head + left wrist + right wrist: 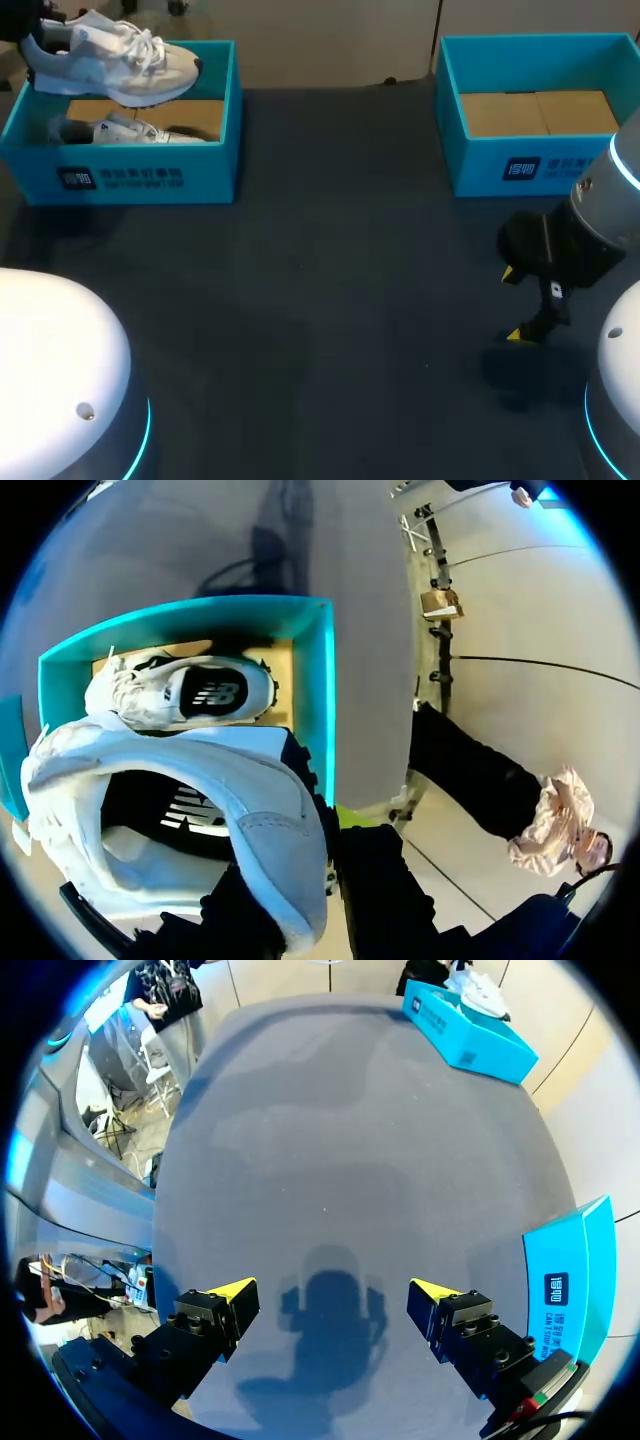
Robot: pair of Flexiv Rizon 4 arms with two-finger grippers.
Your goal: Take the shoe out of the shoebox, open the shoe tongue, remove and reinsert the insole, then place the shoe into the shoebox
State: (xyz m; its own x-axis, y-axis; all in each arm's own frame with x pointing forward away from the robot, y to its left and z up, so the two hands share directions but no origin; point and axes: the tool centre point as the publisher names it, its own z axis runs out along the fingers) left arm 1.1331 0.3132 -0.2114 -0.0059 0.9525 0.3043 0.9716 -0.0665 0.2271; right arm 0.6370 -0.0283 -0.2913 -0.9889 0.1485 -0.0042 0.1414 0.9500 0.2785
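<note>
Over dark tabletop [320, 260], grips white shoe [110, 62] in left claw [305, 880] above far-left box [205, 180], lengthwise left-right, toe right; holds right claw [332, 1295] open.

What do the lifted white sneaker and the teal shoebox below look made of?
White sneaker: probably matte fabric with a suede-like heel patch, napped-looking in the left wrist view. Teal shoebox: seemingly matte cardboard; its floor is bare brown board.
</note>
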